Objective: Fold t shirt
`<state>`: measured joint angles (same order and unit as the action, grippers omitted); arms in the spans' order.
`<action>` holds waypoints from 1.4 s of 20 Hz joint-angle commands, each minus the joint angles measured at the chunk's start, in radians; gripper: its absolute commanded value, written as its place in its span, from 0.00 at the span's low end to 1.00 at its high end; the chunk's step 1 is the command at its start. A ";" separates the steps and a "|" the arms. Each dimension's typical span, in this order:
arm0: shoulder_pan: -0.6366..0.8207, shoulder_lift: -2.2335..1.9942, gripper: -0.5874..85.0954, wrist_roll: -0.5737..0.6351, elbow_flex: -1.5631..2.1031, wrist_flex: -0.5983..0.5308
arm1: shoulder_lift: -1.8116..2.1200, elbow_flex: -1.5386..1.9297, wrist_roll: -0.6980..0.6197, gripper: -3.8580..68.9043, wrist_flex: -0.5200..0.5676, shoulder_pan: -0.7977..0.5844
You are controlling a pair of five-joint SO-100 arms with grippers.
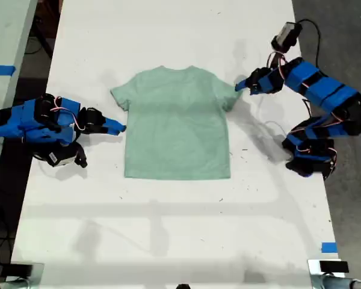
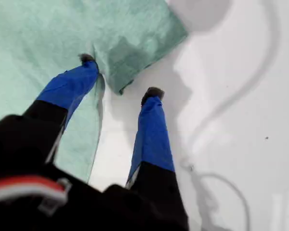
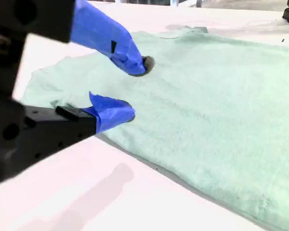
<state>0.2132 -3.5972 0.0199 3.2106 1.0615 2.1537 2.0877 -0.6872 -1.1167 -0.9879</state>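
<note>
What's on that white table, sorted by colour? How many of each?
Pale mint green: 1, the t shirt.
Blue and black: 2, my first gripper with its arm, and my second gripper with its arm.
Total: 3, all on the table.

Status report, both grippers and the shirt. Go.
My first gripper open at a sleeve. My second gripper open at the t shirt side edge. Shirt flat, unfolded. Nothing in the way.

We see a white worktop; the t shirt lies spread flat on it, neck toward its far end.
</note>
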 commanded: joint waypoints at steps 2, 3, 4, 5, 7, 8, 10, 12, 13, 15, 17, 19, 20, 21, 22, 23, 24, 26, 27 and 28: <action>-0.017 -0.008 0.14 0.005 0.003 -0.008 | -0.304 -0.227 -0.026 0.32 0.089 -0.041; -0.017 -0.008 0.14 0.005 0.003 -0.008 | -0.357 -0.229 -0.029 0.31 0.135 -0.049; -0.017 -0.008 0.14 0.005 0.003 -0.008 | -0.399 -0.212 -0.028 0.31 0.184 -0.052; -0.017 -0.008 0.14 0.005 0.003 -0.008 | -0.445 -0.196 -0.034 0.31 0.225 -0.049; -0.017 -0.008 0.14 0.005 0.003 -0.008 | -0.578 -0.207 -0.048 0.25 0.238 -0.038; -0.017 -0.008 0.14 0.005 0.003 -0.008 | -0.649 -0.247 -0.040 0.07 0.192 -0.038; -0.017 -0.008 0.14 0.005 0.003 -0.008 | -0.675 -0.337 -0.054 0.07 0.087 -0.011; -0.017 -0.008 0.14 0.005 0.003 -0.008 | -0.591 -0.380 -0.064 0.07 0.066 0.040; -0.017 -0.008 0.14 0.005 0.003 -0.008 | -0.551 -0.422 -0.060 0.07 0.032 0.067; -0.017 -0.008 0.14 0.005 0.003 -0.008 | -0.483 -0.515 -0.054 0.07 -0.006 0.149; -0.017 -0.008 0.14 0.005 0.003 -0.008 | -0.466 -0.644 -0.051 0.07 -0.009 0.267; -0.017 -0.008 0.14 0.005 0.003 -0.008 | -0.474 -0.701 -0.083 0.07 0.126 0.397; -0.017 -0.008 0.14 0.005 0.003 -0.008 | -0.489 -0.696 -0.089 0.07 0.215 0.448; -0.017 -0.008 0.14 0.005 0.003 -0.008 | -0.520 -0.701 -0.083 0.07 0.285 0.488; -0.017 -0.008 0.14 0.005 0.003 -0.008 | -0.560 -0.716 -0.074 0.08 0.339 0.520; -0.017 -0.008 0.14 0.005 0.003 -0.008 | -0.611 -0.742 -0.066 0.08 0.371 0.545; -0.017 -0.008 0.14 0.005 0.003 -0.008 | -0.667 -0.798 -0.069 0.10 0.368 0.563; -0.017 -0.008 0.14 0.005 0.003 -0.008 | -0.739 -0.908 -0.089 0.19 0.305 0.581; -0.017 -0.008 0.14 0.005 0.003 -0.008 | -0.735 -0.925 -0.092 0.27 0.272 0.581; -0.017 -0.008 0.14 0.005 0.003 -0.008 | -0.709 -0.928 -0.095 0.34 0.230 0.575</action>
<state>0.2148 -3.5972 0.0199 3.2106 1.0615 1.4051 1.2548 -0.7563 -0.8376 -0.4310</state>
